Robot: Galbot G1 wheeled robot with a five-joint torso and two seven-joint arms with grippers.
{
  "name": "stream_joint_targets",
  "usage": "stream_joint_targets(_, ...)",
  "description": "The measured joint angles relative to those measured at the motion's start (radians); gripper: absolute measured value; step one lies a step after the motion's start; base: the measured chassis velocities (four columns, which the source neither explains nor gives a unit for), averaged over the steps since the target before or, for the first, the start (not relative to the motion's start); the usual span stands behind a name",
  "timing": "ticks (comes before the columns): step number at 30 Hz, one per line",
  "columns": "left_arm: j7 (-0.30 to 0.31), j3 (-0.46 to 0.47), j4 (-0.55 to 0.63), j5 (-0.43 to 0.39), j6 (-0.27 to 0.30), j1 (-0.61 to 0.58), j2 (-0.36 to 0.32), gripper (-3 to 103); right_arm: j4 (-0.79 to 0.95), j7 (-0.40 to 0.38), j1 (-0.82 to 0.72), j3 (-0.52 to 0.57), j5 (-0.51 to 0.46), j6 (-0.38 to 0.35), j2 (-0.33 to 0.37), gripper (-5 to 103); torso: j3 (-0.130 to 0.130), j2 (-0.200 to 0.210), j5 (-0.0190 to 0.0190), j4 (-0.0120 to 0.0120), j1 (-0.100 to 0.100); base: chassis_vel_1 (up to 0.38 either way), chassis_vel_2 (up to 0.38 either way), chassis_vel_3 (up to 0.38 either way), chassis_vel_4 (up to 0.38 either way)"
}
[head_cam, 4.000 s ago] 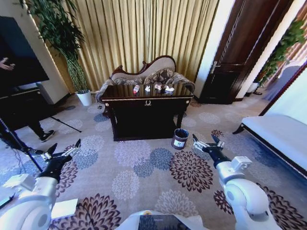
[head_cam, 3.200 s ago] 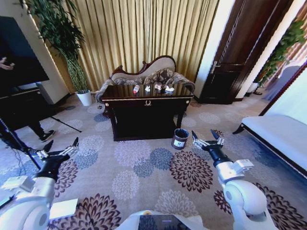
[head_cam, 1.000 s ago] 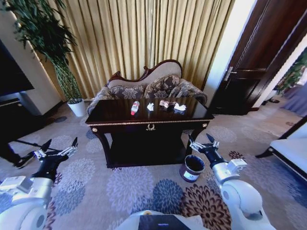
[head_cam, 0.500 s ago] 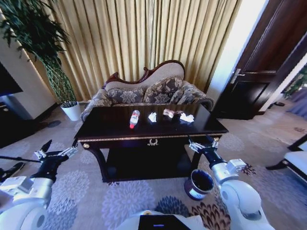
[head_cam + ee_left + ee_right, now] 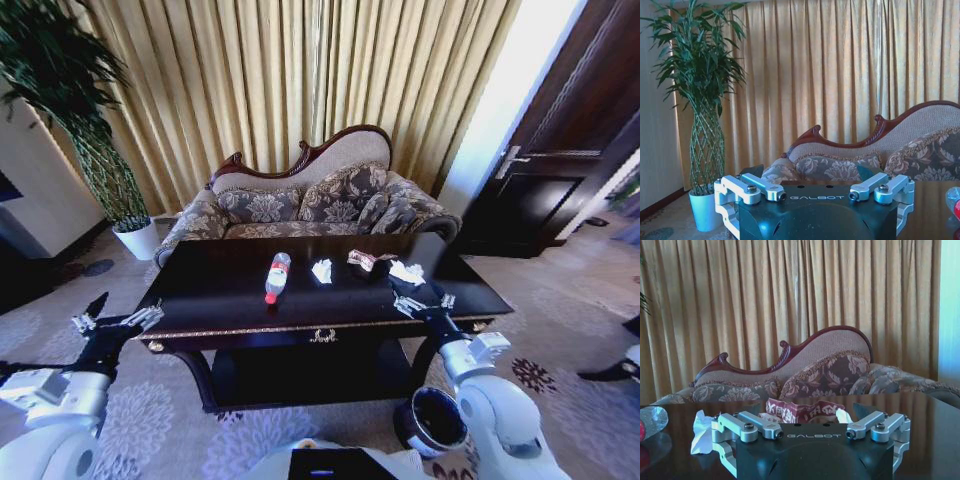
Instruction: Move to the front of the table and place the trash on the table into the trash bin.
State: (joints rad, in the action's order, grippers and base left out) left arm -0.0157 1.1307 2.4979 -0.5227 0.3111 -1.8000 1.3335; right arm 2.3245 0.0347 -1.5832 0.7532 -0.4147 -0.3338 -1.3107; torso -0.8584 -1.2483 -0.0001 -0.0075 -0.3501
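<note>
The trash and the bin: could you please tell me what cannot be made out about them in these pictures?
- Bin, head view: its side and label are hidden by the right arm and the steep angle; its dark inside hides any contents.
- Bottle, right wrist view: cut off by the edge.
- Wrapper, right wrist view: lower part hidden behind the right pincer; print too crumpled to read in full.
- Paper, head view: too small to count sheets.

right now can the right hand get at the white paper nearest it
Probably yes: the right hand is open at the table's front edge, and the paper lies just beyond it with nothing between.
</note>
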Motion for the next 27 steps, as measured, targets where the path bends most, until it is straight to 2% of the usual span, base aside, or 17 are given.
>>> stream_joint_targets(6, 0.000, 0.004, 0.002, -0.003, -0.001, -0.005, 0.002, 100, -0.012, -0.035, 0.031, -0.004, -0.051, -0.049, 0.045, 100, 0.001, -0.001, 0.0003, 0.0000, 0.002, 0.032, -0.044, -0.030, 0.037)
stream_joint_targets(10, 0.001, 0.007, 0.002, -0.013, -0.001, -0.008, 0.001, 100, -0.061, -0.089, 0.121, -0.001, -0.163, -0.131, 0.133, 100, 0.000, -0.001, 0.0004, 0.0001, 0.001, 0.001, -0.031, -0.009, 0.023)
stream_joint_targets(12, 0.001, 0.009, 0.002, -0.020, -0.001, -0.009, 0.001, 100, -0.079, -0.098, 0.142, 0.001, -0.183, -0.143, 0.155, 100, 0.000, 0.000, 0.0003, 0.0002, 0.000, 0.000, 0.000, 0.000, 0.000)
stream_joint_targets(14, 0.003, 0.016, 0.002, -0.034, -0.001, -0.014, 0.003, 100, -0.136, -0.118, 0.201, 0.005, -0.243, -0.176, 0.225, 100, 0.000, 0.000, 0.0003, 0.0003, 0.000, 0.000, 0.000, 0.000, 0.000)
stream_joint_targets(15, 0.003, 0.016, 0.002, -0.034, -0.001, -0.014, 0.003, 100, -0.136, -0.118, 0.201, 0.005, -0.243, -0.176, 0.225, 100, 0.000, 0.000, 0.0003, 0.0003, 0.000, 0.000, 0.000, 0.000, 0.000)
stream_joint_targets(18, 0.004, 0.019, 0.002, -0.040, -0.001, -0.018, 0.004, 100, -0.188, -0.128, 0.254, 0.000, -0.296, -0.206, 0.303, 100, 0.000, 0.000, 0.0002, 0.0000, 0.000, 0.000, 0.000, 0.000, 0.000)
stream_joint_targets(19, 0.004, 0.019, 0.002, -0.040, -0.001, -0.018, 0.004, 100, -0.188, -0.128, 0.254, 0.000, -0.296, -0.206, 0.303, 100, 0.000, 0.000, 0.0002, 0.0000, 0.000, 0.000, 0.000, 0.000, 0.000)
stream_joint_targets(22, 0.013, 0.016, 0.001, -0.040, 0.001, -0.018, 0.004, 100, -0.243, -0.128, 0.310, -0.026, -0.342, -0.241, 0.389, 100, 0.000, 0.000, 0.0005, -0.0001, 0.000, 0.000, 0.000, 0.000, 0.000)
stream_joint_targets(27, 0.016, 0.013, -0.002, -0.040, 0.004, -0.015, 0.005, 100, -0.279, -0.128, 0.350, -0.059, -0.390, -0.280, 0.445, 100, 0.000, 0.000, 0.0003, 0.0000, 0.000, 0.000, 0.000, 0.000, 0.000)
